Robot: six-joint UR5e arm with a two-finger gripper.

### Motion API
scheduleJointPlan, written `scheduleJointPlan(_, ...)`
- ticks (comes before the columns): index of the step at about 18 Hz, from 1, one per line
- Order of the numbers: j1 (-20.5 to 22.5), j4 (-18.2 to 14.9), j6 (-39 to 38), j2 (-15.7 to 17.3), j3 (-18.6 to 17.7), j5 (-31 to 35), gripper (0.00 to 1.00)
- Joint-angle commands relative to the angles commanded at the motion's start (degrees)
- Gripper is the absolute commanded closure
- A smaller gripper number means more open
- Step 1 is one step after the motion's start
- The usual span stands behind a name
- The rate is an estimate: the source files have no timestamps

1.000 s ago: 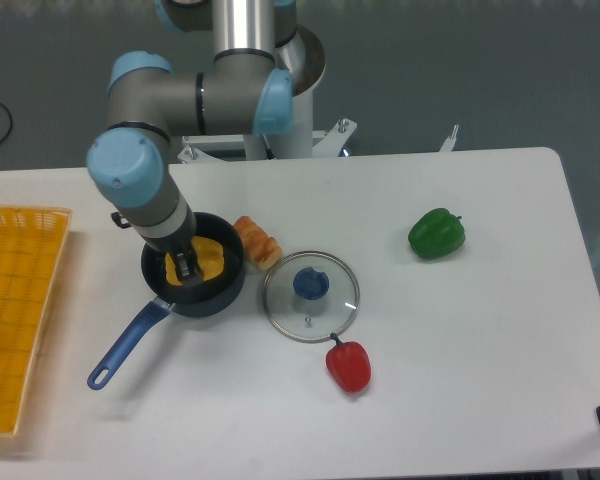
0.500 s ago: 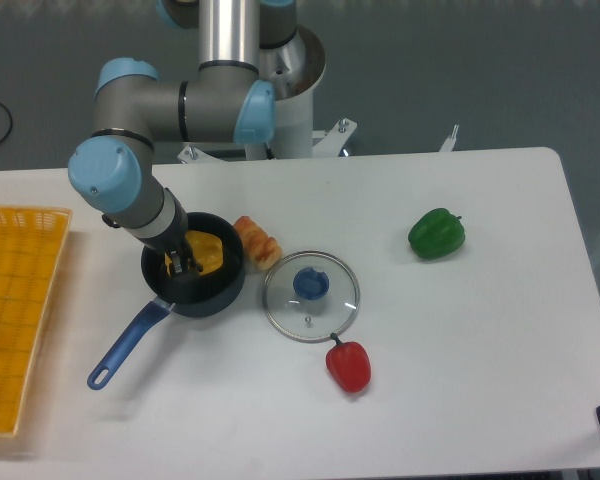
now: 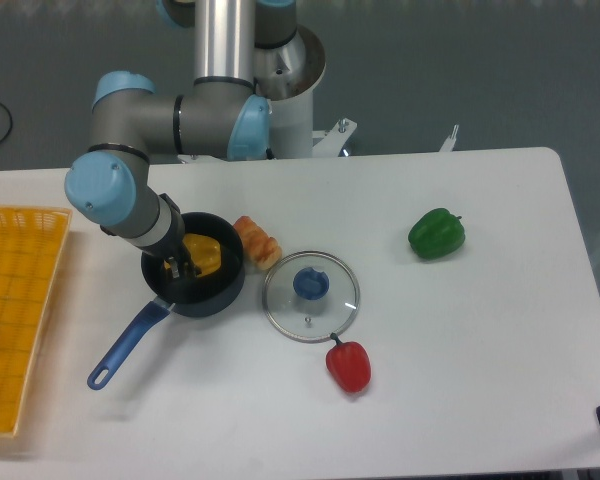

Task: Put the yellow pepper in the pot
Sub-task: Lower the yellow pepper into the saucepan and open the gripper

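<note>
One red pepper (image 3: 348, 365) lies nearest on the white tabletop (image 3: 460, 330), touching the rim of one glass lid (image 3: 310, 296). Left of the lid sits one navy pot (image 3: 195, 280), blue handle pointing down-left, with one yellow pepper (image 3: 202, 254) inside. The end effector (image 3: 174, 266) is over the pot beside that pepper; its grip cannot be told. One striped bread piece (image 3: 257, 241) touches the pot. One green pepper (image 3: 436, 233) sits far right, one yellow basket (image 3: 15, 310) far left

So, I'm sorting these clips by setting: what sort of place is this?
Likely a robotics lab: a robot arm mounted at a plain white table, with toy food like the green pepper and a small pot.
</note>
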Motion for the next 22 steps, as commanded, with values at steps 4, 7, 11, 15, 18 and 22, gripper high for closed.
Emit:
scheduleJointPlan(4,-0.3,0.5,0.1,-0.9,-0.4,0.3,0.39)
scheduleJointPlan(7,-0.8,1.6,0.0,-1.3,-0.6,1.4,0.39)
scheduleJointPlan(11,-0.9,1.6,0.0,-1.7,-0.7,1.4,0.36)
scheduleJointPlan(15,-1.1,1.7,0.1,-2.0,-0.8,1.4,0.27)
scheduleJointPlan(18,-1.1,1.7,0.3,-2.0,-0.7,1.4,0.08)
scheduleJointPlan(22,-1.0,1.8,0.4,-1.7,0.3,1.6,0.0)
